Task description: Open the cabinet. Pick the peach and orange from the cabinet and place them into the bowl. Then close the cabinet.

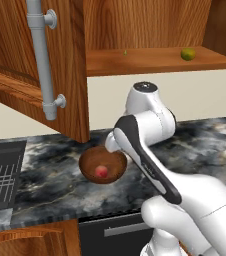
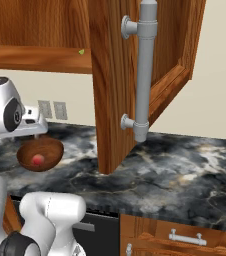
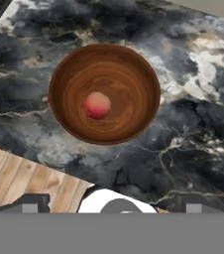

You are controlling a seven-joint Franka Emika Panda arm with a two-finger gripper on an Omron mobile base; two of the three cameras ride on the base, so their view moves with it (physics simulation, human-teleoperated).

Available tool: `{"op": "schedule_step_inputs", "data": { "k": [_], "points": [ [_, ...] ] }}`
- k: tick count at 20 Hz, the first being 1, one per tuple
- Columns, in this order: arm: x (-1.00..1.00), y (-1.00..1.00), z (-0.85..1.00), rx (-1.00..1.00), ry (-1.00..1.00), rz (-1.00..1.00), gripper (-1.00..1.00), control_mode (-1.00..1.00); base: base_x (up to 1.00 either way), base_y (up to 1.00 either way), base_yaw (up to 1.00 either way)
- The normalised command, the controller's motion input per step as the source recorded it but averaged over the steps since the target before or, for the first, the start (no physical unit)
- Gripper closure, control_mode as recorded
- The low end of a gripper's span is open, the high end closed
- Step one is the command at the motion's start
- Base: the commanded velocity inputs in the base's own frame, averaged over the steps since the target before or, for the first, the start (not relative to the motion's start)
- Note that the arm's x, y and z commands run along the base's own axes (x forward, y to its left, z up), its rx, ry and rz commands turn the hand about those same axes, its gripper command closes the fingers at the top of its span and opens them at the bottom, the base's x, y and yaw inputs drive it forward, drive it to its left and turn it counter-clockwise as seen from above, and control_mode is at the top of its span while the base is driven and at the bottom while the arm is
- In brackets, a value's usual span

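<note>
My jaws stand wide apart and hold nothing; in the hand view my gripper [image 3: 109, 206] looks straight down, its two dark fingertips [image 3: 29, 204] rising at the lower edge.

Below them: the bowl [image 3: 69, 74], round, dark-brown glossy wood with ringed grain, upright on the black-and-white marbled counter [image 3: 193, 134]. The peach [image 3: 97, 105], reddish-pink, lies at the bottom of the bowl, near its middle. A strip of light wooden floor [image 3: 15, 178] shows past the counter's edge.

Left base view: my arm reaches over the bowl [image 1: 87, 167], peach [image 1: 101, 171] visible inside. The cabinet [image 1: 150, 60] above the counter is open; one door [image 1: 15, 65] swung out, its long grey bar handle [image 1: 42, 60] upright. The orange [image 1: 187, 54], yellow-green, sits on the cabinet shelf toward its right end, well apart from the bowl. A tiny green speck lies further left on the same shelf; I cannot tell what it is. A dark sink with a rack [image 1: 2, 175] is set in the counter left of the bowl.

Right base view: the other door [image 2: 115, 85] hangs open, bar handle [image 2: 144, 70] vertical. Bowl [image 2: 52, 150] and peach [image 2: 37, 159] at left. Two wall outlets [image 2: 52, 110] behind. A lower drawer with a short grey handle [image 2: 187, 237].

No writing, brand or label readable anywhere.
</note>
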Motion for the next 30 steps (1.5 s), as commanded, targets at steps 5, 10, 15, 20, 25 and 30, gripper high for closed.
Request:
{"op": "schedule_step_inputs", "data": {
  "k": [5,10,15,20,25,30],
  "points": [
    [-0.31,-0.25,0.53,0.0,-0.07,-0.07,-1.0,-1.0,0.0,0.0,0.0],
    [-0.29,-0.28,0.54,0.0,-0.1,-0.09,-1.0,-1.0,0.0,0.0,0.0],
    [-0.16,-0.3,0.51,0.0,-0.1,-0.09,-1.0,-1.0,0.0,0.0,0.0],
    [-0.04,-0.36,0.46,0.0,-0.09,-0.09,-1.0,-1.0,0.0,0.0,0.0],
    [0.0,-0.44,0.28,0.0,-0.04,-0.09,-1.0,-1.0,0.0,0.0,0.0],
    [0.0,-0.5,0.01,0.0,0.0,-0.07,-1.0,-1.0,0.0,0.0,0.0]
  ]
}}
